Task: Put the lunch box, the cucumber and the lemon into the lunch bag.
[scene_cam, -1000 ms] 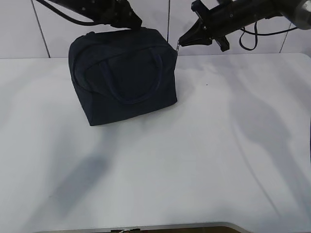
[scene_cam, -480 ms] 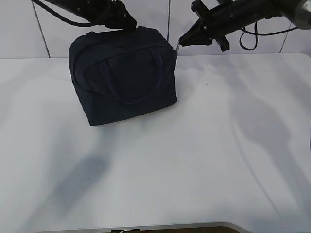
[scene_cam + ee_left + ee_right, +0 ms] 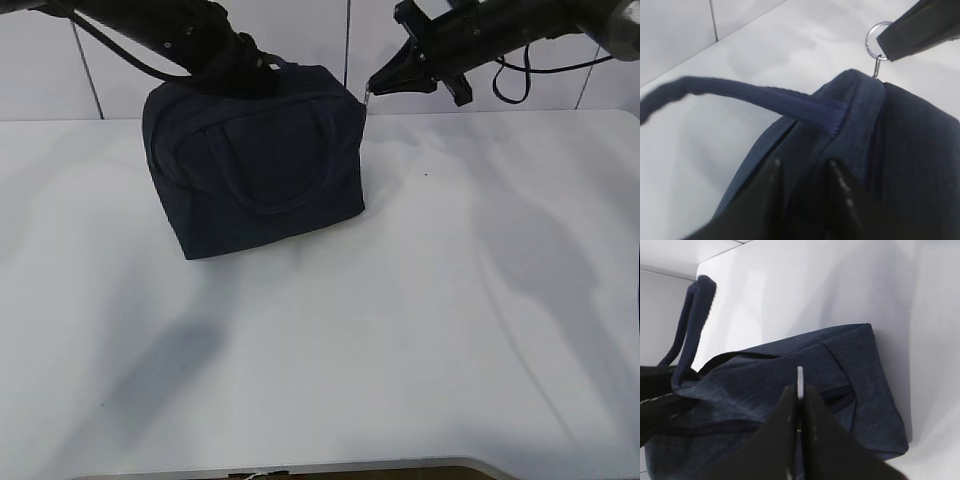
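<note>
The dark navy lunch bag (image 3: 255,170) stands on the white table (image 3: 420,320) at the back left, its top closed. My left gripper (image 3: 250,75) is on the bag's top rear edge. In the left wrist view (image 3: 805,167) its fingers are closing on a fold of bag fabric (image 3: 910,150) beside a loop handle (image 3: 740,92). My right gripper (image 3: 372,88) is shut on the metal ring pull (image 3: 875,40) at the bag's top right corner. The ring's edge shows between the fingertips in the right wrist view (image 3: 799,376). The lunch box, cucumber and lemon are out of view.
A tiled wall (image 3: 50,60) rises right behind the bag. The table's front edge (image 3: 350,468) runs along the bottom of the exterior view. The second loop handle (image 3: 275,160) lies flat against the bag's front face.
My left gripper has moved down onto the bag's top rear edge. My right gripper has stayed at the ring pull. The bag has not shifted.
</note>
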`<state>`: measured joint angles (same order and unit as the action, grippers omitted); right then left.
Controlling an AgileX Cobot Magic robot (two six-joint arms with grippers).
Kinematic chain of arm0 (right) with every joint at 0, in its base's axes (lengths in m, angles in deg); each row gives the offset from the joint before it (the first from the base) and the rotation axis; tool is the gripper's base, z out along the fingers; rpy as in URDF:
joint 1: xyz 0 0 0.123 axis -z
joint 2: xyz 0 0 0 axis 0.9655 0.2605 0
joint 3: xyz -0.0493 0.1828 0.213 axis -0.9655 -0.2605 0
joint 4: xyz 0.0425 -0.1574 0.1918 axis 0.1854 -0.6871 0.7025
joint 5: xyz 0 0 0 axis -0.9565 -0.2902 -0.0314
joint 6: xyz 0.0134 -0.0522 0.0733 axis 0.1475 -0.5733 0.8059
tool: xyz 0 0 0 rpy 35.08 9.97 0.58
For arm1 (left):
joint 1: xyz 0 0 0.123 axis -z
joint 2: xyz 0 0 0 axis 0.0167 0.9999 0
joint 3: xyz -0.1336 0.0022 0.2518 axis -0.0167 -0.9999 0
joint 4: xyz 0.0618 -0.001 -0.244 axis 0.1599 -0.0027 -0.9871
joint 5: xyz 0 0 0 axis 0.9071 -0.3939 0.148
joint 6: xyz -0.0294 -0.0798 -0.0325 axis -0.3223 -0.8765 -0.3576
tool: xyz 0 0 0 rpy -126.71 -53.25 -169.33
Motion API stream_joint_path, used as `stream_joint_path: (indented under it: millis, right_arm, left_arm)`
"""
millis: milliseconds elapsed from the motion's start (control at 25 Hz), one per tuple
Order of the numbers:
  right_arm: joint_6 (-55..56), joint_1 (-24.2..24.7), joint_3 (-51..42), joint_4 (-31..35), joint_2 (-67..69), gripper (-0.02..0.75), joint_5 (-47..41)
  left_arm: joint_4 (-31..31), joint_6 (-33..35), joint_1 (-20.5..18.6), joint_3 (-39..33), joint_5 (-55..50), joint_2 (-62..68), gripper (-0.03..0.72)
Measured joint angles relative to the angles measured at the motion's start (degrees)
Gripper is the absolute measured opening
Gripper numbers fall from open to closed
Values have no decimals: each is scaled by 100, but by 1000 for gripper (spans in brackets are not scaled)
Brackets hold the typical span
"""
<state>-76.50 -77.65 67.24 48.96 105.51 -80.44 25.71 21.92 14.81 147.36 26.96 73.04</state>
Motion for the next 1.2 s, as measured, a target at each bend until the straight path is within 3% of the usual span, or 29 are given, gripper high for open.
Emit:
stream_joint_path:
  millis: [120,200,480,1200]
  right_arm:
    - [0,0,0,23,0,7,0]
    - [0,0,0,23,0,6,0]
    - [243,0,0,40,0,7,0]
    - [3044,0,0,414,4,5,-13]
  left_arm:
    - [143,0,0,0,-72,0,46]
    - [250,0,0,0,-193,0,6]
    - [613,0,0,0,-652,-81,-3]
    - [552,0,0,0,-696,-339,-5]
